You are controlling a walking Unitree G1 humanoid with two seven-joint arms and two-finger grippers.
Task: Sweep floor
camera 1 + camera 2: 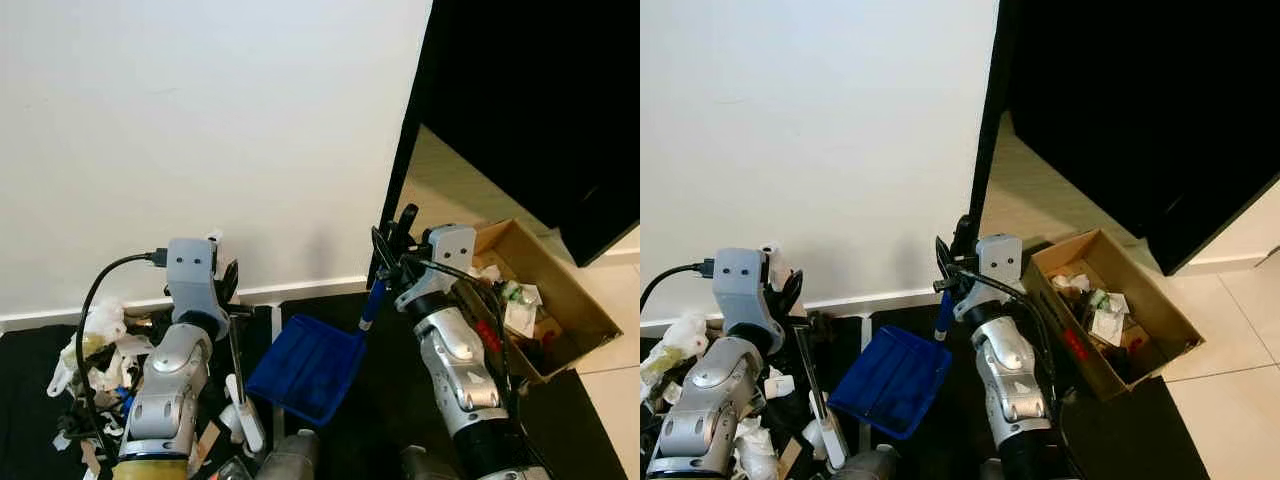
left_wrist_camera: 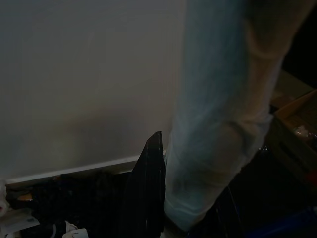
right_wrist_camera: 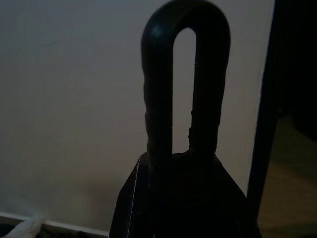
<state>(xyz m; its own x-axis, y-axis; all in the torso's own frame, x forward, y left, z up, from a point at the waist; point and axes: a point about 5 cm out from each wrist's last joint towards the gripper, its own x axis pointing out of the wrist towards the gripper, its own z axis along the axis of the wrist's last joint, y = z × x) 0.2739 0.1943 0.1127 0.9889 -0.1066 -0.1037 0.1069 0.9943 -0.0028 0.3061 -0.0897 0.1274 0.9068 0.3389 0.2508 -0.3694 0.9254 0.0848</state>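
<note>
Right gripper (image 1: pixel 392 262) pinches the blue dustpan (image 1: pixel 308 367) by its handle (pan tilted above dark floor); left gripper (image 1: pixel 228 285) w/ broom handle (image 1: pixel 236 355), grip state unclear.

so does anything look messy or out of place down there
Yes: a heap of crumpled white paper scraps lies strewn on the dark floor by the white wall, beside the left arm. The open cardboard box already holds similar litter.

Dark floor (image 1: pixel 400 400) along the white wall, switching to pale tiles on the right. There's a heap of crumpled white litter (image 1: pixel 95 355) on the left and an open cardboard box (image 1: pixel 1120 325) of trash on the right.
</note>
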